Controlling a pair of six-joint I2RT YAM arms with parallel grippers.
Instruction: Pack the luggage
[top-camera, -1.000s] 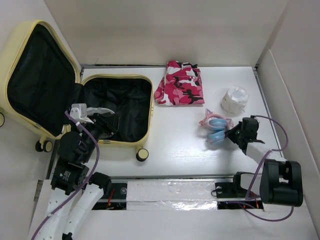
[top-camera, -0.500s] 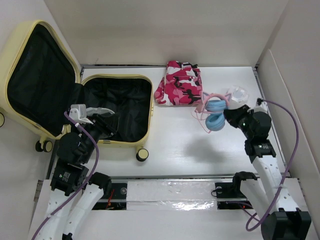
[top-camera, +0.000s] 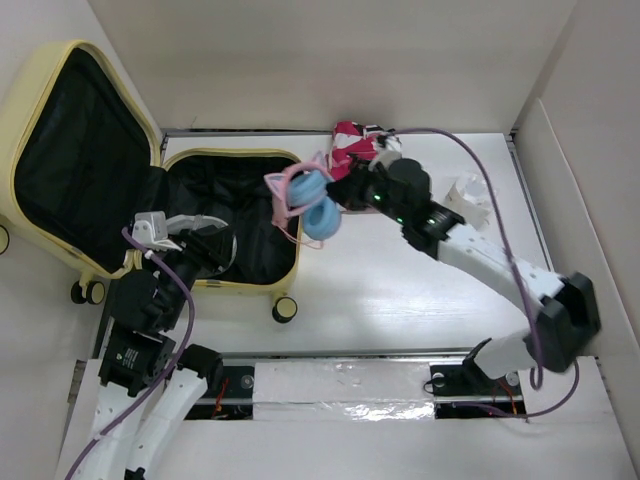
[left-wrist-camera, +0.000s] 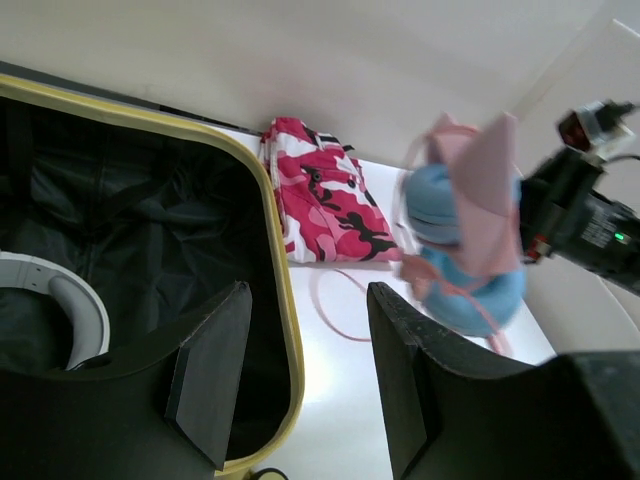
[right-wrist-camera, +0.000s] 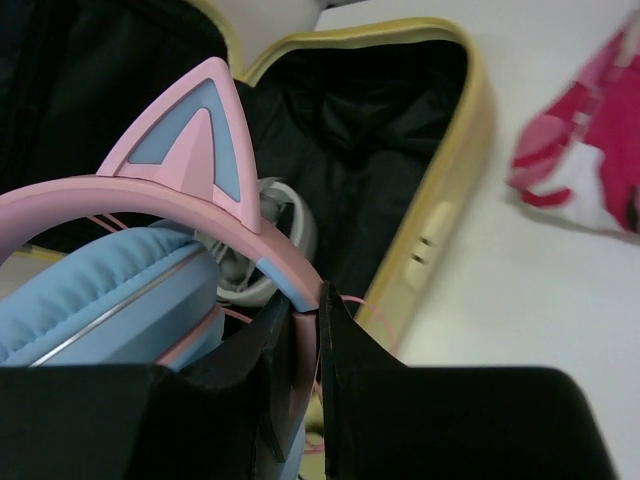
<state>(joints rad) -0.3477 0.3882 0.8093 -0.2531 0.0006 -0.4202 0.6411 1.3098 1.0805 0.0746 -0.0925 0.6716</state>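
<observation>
Headphones in the right claw; the luggage just left of it, folded cloth just behind, lying on the table.

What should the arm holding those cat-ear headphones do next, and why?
Probably carry them a little left and then lower them. The right gripper is shut on the cat-ear headphones, which hang above the right rim of the luggage, only partly over its black-lined open half.
</observation>
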